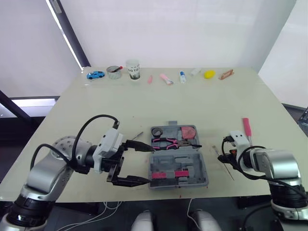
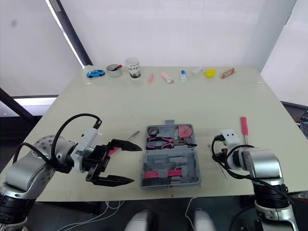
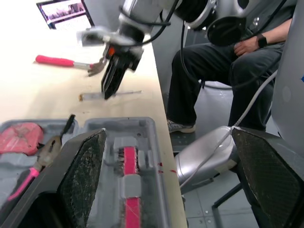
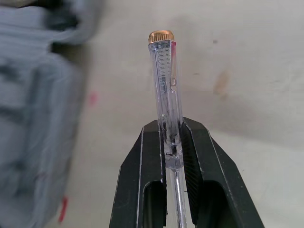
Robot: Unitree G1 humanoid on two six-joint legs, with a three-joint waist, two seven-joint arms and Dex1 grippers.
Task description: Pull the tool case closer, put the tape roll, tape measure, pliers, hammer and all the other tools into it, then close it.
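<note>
Roughly midway.

- Left gripper (image 1: 147, 165) spread wide, at left edge of open grey plastic tool case (image 1: 202, 169), near front of beige table (image 1: 144, 101).
- Thin metal tool (image 1: 138, 135) loose just left of case.
- Already packed: black tape roll (image 1: 156, 131), pink-handled pliers (image 1: 167, 142), red tape measure (image 1: 188, 131).
- Right gripper (image 4: 171, 127) pinching clear-handled tester screwdriver (image 4: 164, 90), right of case.
- Pink-handled hammer (image 1: 247, 128) farther right, unpacked.
- Closing not yet done.

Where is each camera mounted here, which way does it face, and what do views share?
Left eye view: on the head, looking forward and down over the table; both arms show.
Right eye view: beside it, same scene.
Left wrist view: along the open left gripper toward the tool case and the right gripper.
Right wrist view: along the right gripper, shut on a clear screwdriver.
Shared: both wrist views show the tool case.
</note>
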